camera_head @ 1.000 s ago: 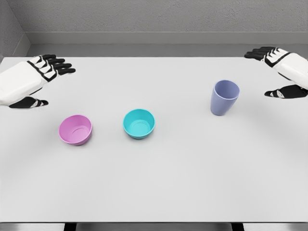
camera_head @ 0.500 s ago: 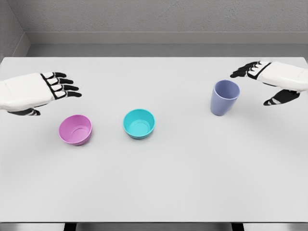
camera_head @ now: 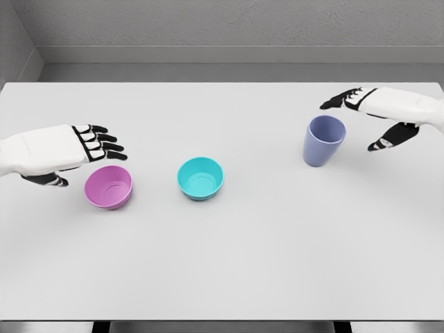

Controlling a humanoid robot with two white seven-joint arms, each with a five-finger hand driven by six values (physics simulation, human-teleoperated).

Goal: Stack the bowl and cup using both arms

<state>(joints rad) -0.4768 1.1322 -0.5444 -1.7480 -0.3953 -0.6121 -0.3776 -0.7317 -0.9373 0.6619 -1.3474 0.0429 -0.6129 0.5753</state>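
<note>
A pink bowl [camera_head: 108, 187] sits on the white table [camera_head: 243, 250] at the left. A teal bowl [camera_head: 200, 178] rests a little to its right, near the middle. A lavender cup [camera_head: 323, 140] stands upright at the right. My left hand [camera_head: 82, 154] hovers just above and left of the pink bowl, fingers spread, holding nothing. My right hand [camera_head: 364, 118] is beside the cup on its right, open, with fingers reaching past the cup's far rim and the thumb lower down; it is not touching the cup.
A grey wall runs behind the table's far edge [camera_head: 222, 83].
The left hand has come down and toward the pink bowl. The right hand has moved left, closing in on the cup. Bowls and cup have not moved.
</note>
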